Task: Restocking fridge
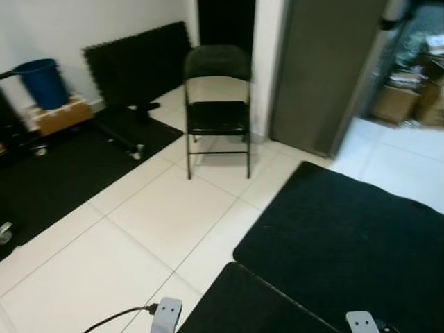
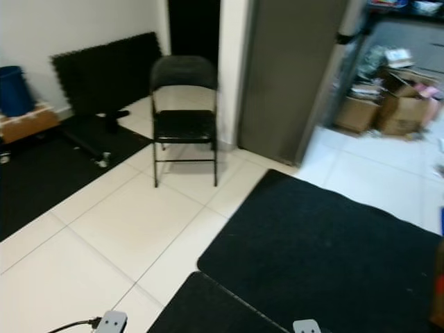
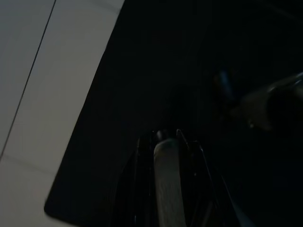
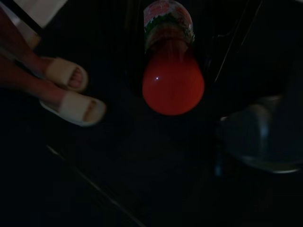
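1. Facing a folding chair (image 1: 216,104) on white tile, the head views showed black mats (image 1: 347,236) and the grey fridge (image 1: 326,69) beyond, well apart; restocking looked barely begun.
2. Left wrist view: the left gripper (image 3: 166,142) was closed, without a bottle, over a mat's edge.
3. Right wrist view: the right gripper (image 4: 173,52) gripped a red bottle (image 4: 173,78); a person's sandalled feet (image 4: 71,92) stood near.

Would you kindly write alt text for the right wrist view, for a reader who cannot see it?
A red bottle with a printed label sits in the right claw, bottom end toward the camera, above a dark mat. A person's feet in pale slippers stand on the mat beside it, and a strip of white floor shows in one corner.
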Robot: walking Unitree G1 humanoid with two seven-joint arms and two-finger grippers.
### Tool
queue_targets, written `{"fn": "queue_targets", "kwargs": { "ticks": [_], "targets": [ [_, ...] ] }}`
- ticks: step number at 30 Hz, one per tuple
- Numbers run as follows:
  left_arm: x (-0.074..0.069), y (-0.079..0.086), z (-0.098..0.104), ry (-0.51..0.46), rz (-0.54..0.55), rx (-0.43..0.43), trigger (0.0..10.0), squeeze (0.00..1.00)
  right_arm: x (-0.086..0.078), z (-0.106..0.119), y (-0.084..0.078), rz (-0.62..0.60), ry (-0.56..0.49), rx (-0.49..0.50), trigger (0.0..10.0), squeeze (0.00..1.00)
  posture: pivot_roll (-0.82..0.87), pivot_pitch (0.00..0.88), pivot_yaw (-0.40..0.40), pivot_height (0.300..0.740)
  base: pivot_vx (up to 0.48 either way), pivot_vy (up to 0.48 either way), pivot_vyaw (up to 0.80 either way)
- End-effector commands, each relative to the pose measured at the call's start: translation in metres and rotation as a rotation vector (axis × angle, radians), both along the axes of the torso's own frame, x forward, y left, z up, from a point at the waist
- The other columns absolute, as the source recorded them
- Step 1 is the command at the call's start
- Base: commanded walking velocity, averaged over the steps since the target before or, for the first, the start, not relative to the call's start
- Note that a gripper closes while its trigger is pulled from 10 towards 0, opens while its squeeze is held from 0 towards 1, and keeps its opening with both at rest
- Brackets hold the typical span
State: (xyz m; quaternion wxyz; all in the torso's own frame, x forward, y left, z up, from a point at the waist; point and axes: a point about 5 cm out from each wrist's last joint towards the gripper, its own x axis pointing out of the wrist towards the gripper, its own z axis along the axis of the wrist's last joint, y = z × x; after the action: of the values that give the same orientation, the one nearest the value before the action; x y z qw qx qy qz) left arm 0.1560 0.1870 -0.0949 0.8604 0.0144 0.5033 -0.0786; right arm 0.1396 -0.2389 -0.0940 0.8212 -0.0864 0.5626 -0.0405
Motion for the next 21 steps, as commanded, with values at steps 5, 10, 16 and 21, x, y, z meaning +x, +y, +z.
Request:
{"fn": "queue_targets", "kwargs": {
  "ticks": [5,10,16,21],
  "targets": [
    [-0.014,-0.003,-0.006,0.042,0.003,0.003,10.0,0.0,-0.001,-0.001,0.002,0.026,0.009,-0.002,10.0,0.0,-0.01,0.0,-0.006,0.74,0.0,0.0,-0.8],
    [-0.019,0.0,-0.008,0.058,0.004,0.016,10.0,0.0,-0.003,-0.001,0.0,0.03,0.015,-0.008,10.0,0.0,0.0,0.0,0.002,0.74,0.0,0.0,-0.8],
    [-0.021,0.007,-0.007,0.061,0.004,0.037,10.0,0.0,-0.003,-0.001,-0.001,0.039,0.018,-0.012,10.0,0.0,0.0,0.0,-0.001,0.74,0.0,0.0,-0.8],
    [-0.02,0.011,-0.006,0.058,0.005,0.049,10.0,0.0,-0.001,0.0,-0.001,0.05,0.01,-0.016,10.0,0.0,0.0,0.0,-0.002,0.74,0.0,0.0,-0.8]
  ]
}}
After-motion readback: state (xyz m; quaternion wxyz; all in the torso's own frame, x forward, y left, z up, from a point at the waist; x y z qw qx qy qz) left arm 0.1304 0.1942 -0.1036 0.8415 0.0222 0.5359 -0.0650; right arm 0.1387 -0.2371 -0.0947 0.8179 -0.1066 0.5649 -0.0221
